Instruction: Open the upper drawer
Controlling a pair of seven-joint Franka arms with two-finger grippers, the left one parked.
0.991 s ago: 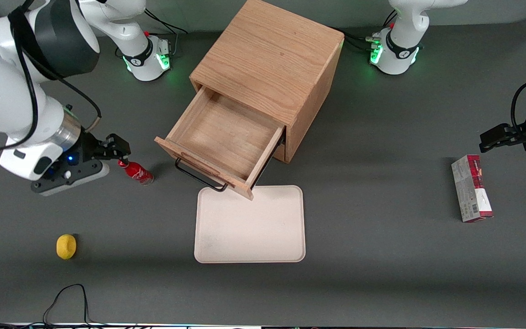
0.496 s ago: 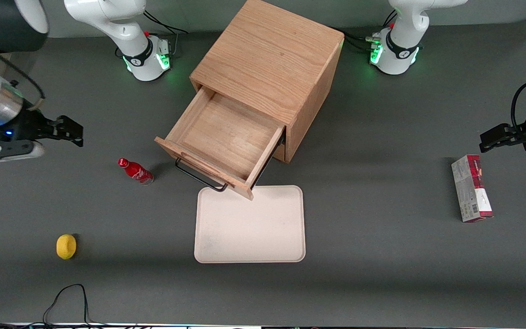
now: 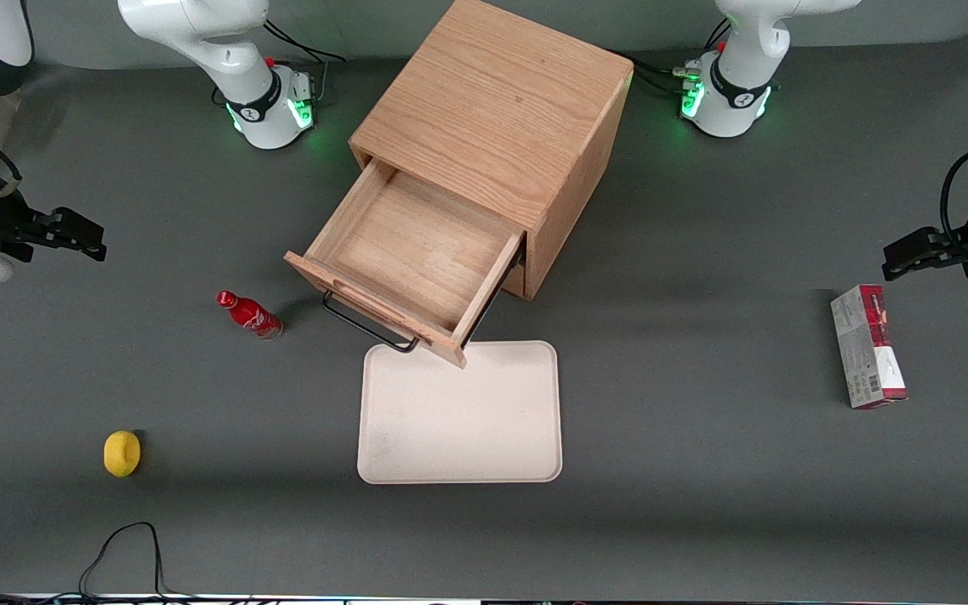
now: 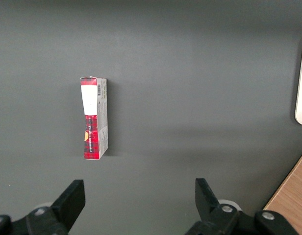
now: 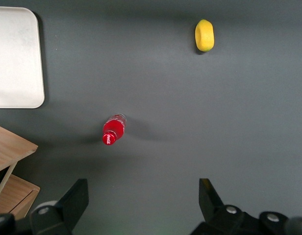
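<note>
As we see it, lines below:
upper drawer: pulled out of cabinet, nothing inside
tray: bare, in front of the drawer
gripper: fingers spread, holding nothing, at working arm's end, above table

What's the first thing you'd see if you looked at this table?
The big wooden cabinet mid-table, its upper drawer pulled wide open and empty above a cream tray. Next, the red soda bottle standing beside the drawer and a yellow lemon nearer the camera. The open gripper hovers at the working arm's end.
</note>
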